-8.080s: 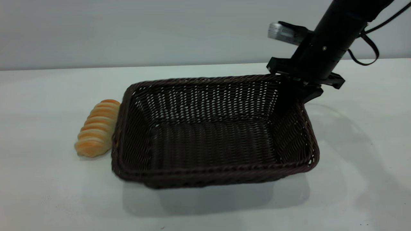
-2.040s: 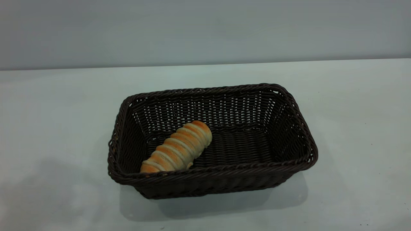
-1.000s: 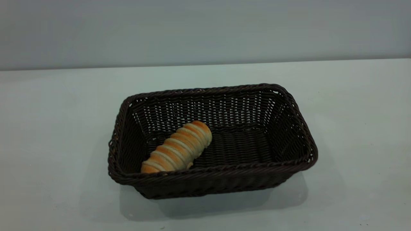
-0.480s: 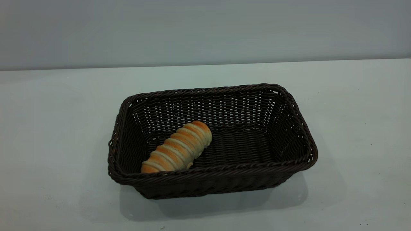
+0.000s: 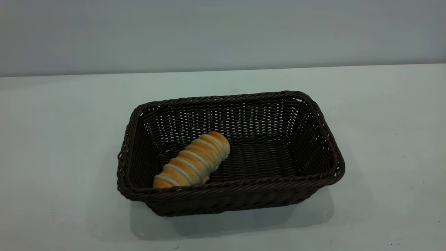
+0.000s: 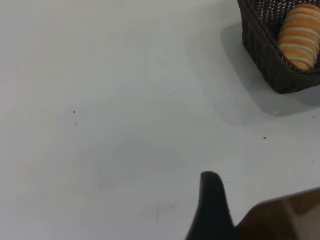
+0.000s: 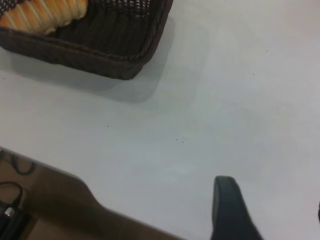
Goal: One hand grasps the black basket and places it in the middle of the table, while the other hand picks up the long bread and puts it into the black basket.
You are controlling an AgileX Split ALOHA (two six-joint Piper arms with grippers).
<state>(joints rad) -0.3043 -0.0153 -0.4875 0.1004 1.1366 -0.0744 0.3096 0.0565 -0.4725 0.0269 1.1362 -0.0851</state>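
Observation:
The black basket [image 5: 315,118] stands in the middle of the table [image 5: 55,122]. The long bread [image 5: 193,161] lies slantwise inside it, near its front left corner. A corner of the basket [image 6: 265,55] with the bread [image 6: 300,35] shows in the left wrist view, and likewise the basket [image 7: 90,55] and bread [image 7: 45,12] in the right wrist view. Neither arm shows in the exterior view. My left gripper [image 6: 265,192] and right gripper [image 7: 272,200] hover over bare table near its edges, far from the basket, both open and empty.
The table's edge with a brown floor beyond it shows near the left gripper [image 6: 285,215] and near the right gripper [image 7: 55,205]. Dark cables [image 7: 12,192] lie below that edge. A grey wall [image 5: 223,31] stands behind the table.
Earlier the right gripper held the basket's far right rim and the bread lay on the table left of it. Now the bread lies in the basket. Nothing has moved in the last second.

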